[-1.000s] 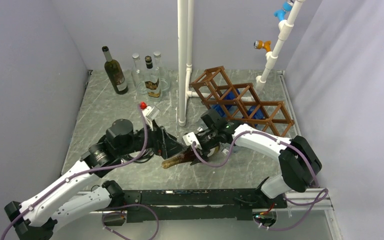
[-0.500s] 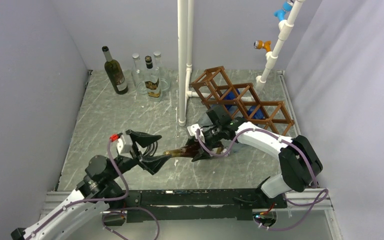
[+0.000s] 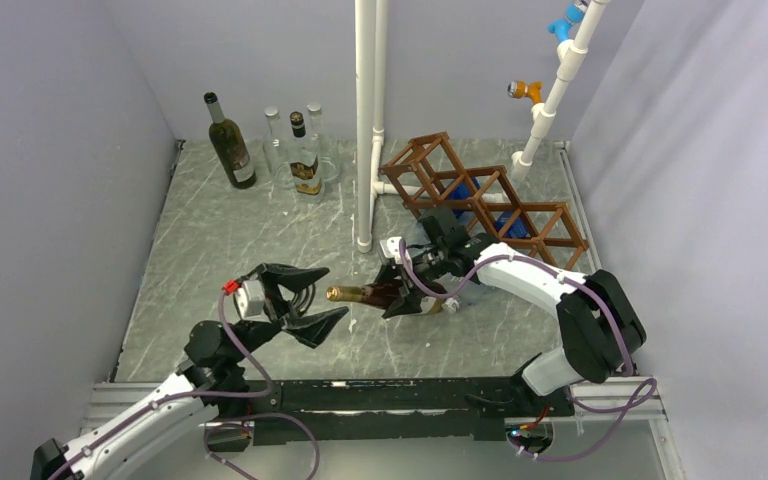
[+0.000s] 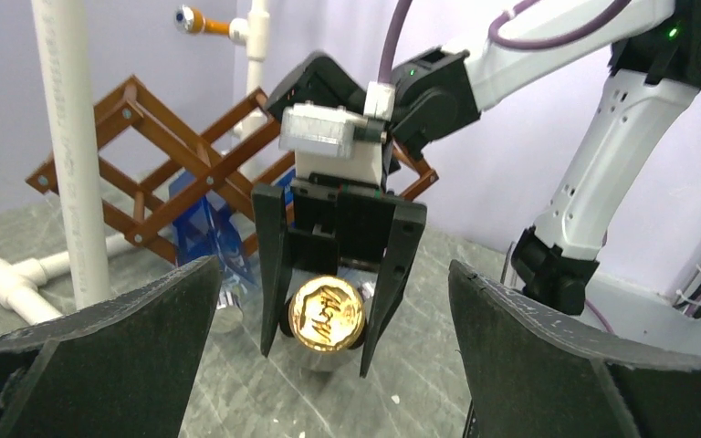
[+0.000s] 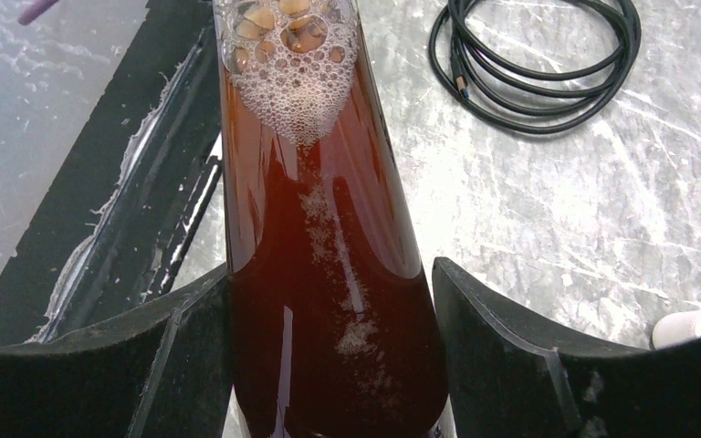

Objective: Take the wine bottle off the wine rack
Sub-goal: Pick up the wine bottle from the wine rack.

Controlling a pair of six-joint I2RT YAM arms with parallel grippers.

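Back comes the left gripper (image 3: 330, 292), off the neck it was crowding a moment ago, and its black jaws now stand spread wide with nothing between them, while the wine bottle (image 3: 365, 294) has swung up to lie level. From the top view, that bottle hangs sideways over the grey, white-veined table (image 3: 210, 240), gold end toward the left arm, well clear of the wine rack (image 3: 520, 215) behind it. The right gripper (image 3: 400, 294) is pinching its body. The rack is a brown lattice of thin wooden bars in diamond cells, with blue shapes showing through a few of them. Upright bottles stand at the back left, one of dark glass (image 3: 228, 140) and clear ones (image 3: 305, 155) beside it, next to a smooth white pipe (image 3: 365, 120). Over to the left wrist view: two broad, matte black fingers (image 4: 100, 356) frame the scene far apart, and dead ahead sits the round gold cap (image 4: 327, 313), shiny and embossed, flanked by the right arm's slim black prongs (image 4: 274, 265). Now the right wrist view: curved black pads (image 5: 146, 365) press both flanks of the smooth glass, reddish-brown liquid inside, a froth of bubbles (image 5: 292, 64) toward the far end, and a coiled black cable (image 5: 534, 64) lies on the stone-patterned top.
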